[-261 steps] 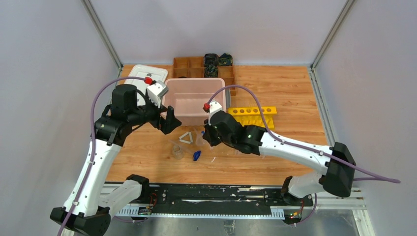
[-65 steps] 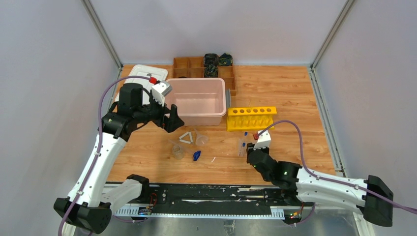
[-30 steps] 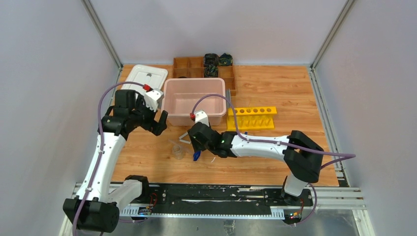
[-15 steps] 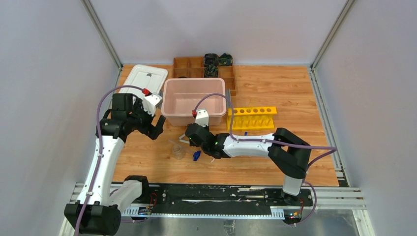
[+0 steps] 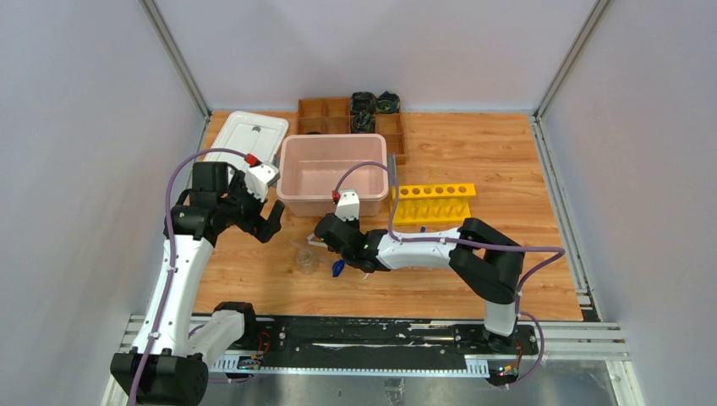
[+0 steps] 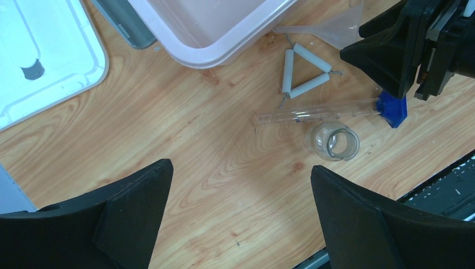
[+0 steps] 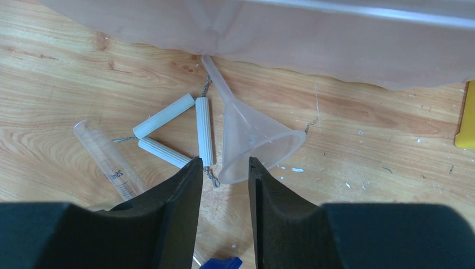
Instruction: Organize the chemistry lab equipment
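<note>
My right gripper (image 7: pixel 222 165) has swung to the funnel (image 7: pixel 257 140) by the pink tub (image 7: pixel 347 45) and is closing on its rim, pinching or not I cannot tell. My left gripper (image 6: pixel 241 171) is wide open, so I think the funnel gets tidied next

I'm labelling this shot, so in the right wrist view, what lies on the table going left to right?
graduated cylinder → white triangle → clear funnel → edge of the yellow rack

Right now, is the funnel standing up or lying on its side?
On its side. The funnel lies flat on the table, spout pointing at the pink tub, wide mouth facing the right gripper.
</note>
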You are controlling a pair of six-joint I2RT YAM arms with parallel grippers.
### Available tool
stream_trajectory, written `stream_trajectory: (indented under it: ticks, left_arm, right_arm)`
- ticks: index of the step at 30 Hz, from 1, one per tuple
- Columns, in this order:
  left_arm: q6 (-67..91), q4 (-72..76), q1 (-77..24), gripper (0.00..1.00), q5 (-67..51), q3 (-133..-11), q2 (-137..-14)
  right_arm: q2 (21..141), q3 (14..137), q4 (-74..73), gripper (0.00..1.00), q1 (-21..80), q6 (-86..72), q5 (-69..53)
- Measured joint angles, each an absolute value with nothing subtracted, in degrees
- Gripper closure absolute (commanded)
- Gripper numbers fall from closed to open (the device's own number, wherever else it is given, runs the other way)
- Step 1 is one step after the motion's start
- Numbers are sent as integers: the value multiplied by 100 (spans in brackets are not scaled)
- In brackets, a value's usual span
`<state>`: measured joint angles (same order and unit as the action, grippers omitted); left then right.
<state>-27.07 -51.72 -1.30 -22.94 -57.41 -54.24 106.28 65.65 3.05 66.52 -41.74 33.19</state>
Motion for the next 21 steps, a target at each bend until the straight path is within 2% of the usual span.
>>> stream_trajectory:
  ticks: [6, 12, 16, 21]
  left_arm:
    - [-2709, -5234, -130, 0, -2294, -5741, -5380]
    - [-2707, -5321, -130, 0, -2296, -5806, -5360]
    - [-2703, -5334, -130, 0, -2324, -5859, -5358]
    - [-2705, -5341, -130, 0, -2335, -5859, -5358]
  right_arm:
    - [10628, 6530, 355, 80, 6650, -4246, 3380]
    - [10663, 6497, 419, 86, 6648, -4248, 3430]
    - [10698, 6495, 449, 100, 6648, -4244, 3496]
    - [10698, 6379, 611, 100, 6643, -4206, 3579]
